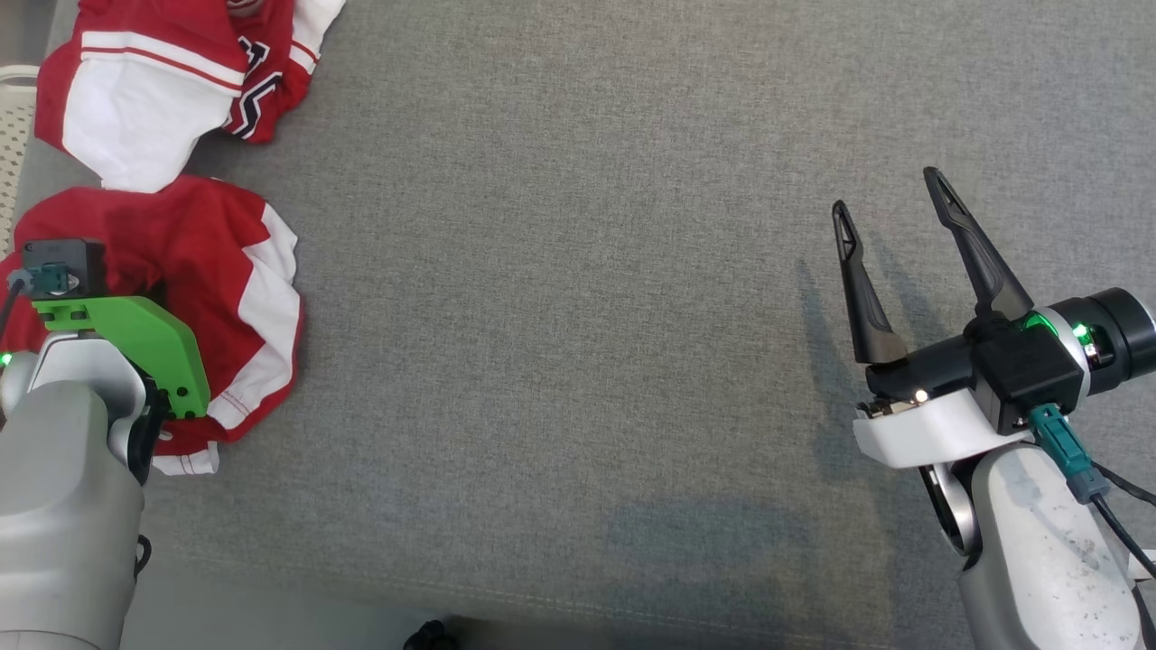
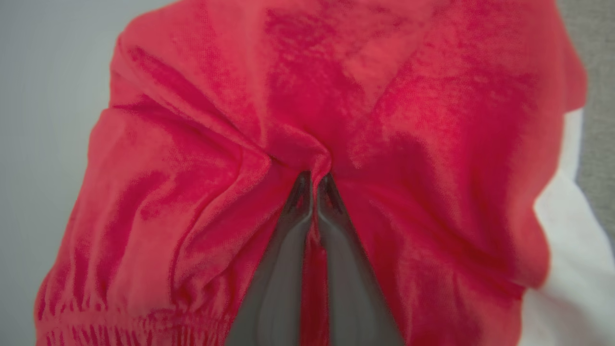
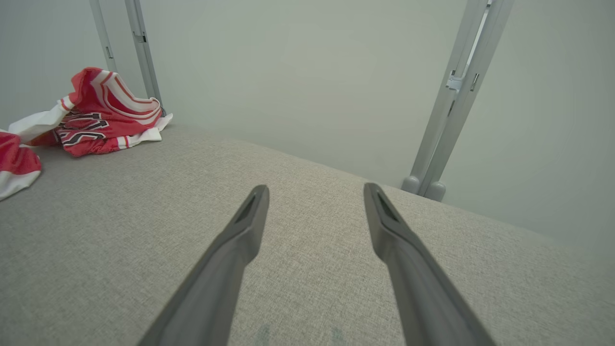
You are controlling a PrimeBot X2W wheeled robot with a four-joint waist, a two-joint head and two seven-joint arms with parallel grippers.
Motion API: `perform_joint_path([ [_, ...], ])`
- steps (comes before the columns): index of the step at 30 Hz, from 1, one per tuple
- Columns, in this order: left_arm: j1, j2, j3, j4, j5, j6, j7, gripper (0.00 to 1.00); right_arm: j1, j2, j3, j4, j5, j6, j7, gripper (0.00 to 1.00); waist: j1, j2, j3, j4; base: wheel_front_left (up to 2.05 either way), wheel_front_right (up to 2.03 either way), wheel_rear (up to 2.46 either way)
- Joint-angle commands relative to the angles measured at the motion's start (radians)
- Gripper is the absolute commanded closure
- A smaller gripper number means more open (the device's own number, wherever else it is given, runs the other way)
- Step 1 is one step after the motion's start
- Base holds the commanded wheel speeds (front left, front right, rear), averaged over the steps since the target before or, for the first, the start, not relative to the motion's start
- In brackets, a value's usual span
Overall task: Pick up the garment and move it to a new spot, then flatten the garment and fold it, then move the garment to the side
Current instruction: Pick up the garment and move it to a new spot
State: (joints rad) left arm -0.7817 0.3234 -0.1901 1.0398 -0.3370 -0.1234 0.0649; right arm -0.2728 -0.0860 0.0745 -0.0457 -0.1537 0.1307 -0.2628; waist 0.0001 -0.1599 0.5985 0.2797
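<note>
- At the far left of the head view, a crumpled red and white fabric garment (image 1: pixel 226 262) lies bunched at the left edge of the surface. It is mostly red, with a broad white band and a stitched hem curling along its right side.
- Just above it sits a second heap of red and white jersey cloth with black lettering (image 1: pixel 153 90). The 2 heaps touch, and I cannot tell whether they are 1 piece.
- The left arm's green plastic bracket (image 1: pixel 135 334) hangs over the garment.
- In the left wrist view, the left gripper (image 2: pixel 314 180) is clenched, its 2 dark fingers pinching a puckered ridge of the red cloth (image 2: pixel 432 120), with folds fanning outward.
- A flat grey woven fabric surface (image 1: pixel 587 316) stretches across the middle.
- To the right, the right gripper (image 1: pixel 888 190) hovers with its 2 fingers spread apart, grasping nothing.
- The right wrist view shows a plain pale wall (image 3: pixel 312 72) behind the surface and grey metal posts (image 3: pixel 451 105).
</note>
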Motion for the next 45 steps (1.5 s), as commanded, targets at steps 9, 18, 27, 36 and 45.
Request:
perform_joint_path([
  [9,-0.045,0.051,-0.083,0.002,0.016,-0.007,-0.019,1.00,0.014,0.021,-0.004,0.016,0.017,0.000,-0.003,0.00,-0.0001,-0.0001,-0.075,0.025,0.00,0.00,0.00],
  [18,-0.063,0.133,-0.202,-0.119,-0.018,-0.006,0.004,1.00,0.055,0.033,-0.021,0.035,0.050,0.000,-0.003,0.00,-0.0001,-0.0001,-0.194,0.019,0.00,0.00,0.00],
  [27,-0.087,0.193,-0.300,-0.296,-0.065,-0.005,0.057,1.00,0.112,0.035,-0.052,0.037,0.104,0.000,-0.003,0.00,-0.0001,-0.0001,-0.301,-0.025,0.00,0.00,0.00],
  [36,-0.105,0.177,-0.372,-0.498,-0.096,-0.005,0.099,1.00,0.154,0.035,-0.084,0.020,0.138,0.000,-0.003,0.00,-0.0001,-0.0001,-0.366,-0.125,0.00,0.00,0.00],
  [45,-0.068,0.069,-0.427,-0.611,-0.115,0.004,0.078,1.00,0.171,0.035,-0.090,-0.001,0.134,0.000,-0.003,0.00,-0.0001,-0.0001,-0.374,-0.259,0.00,0.00,0.00],
])
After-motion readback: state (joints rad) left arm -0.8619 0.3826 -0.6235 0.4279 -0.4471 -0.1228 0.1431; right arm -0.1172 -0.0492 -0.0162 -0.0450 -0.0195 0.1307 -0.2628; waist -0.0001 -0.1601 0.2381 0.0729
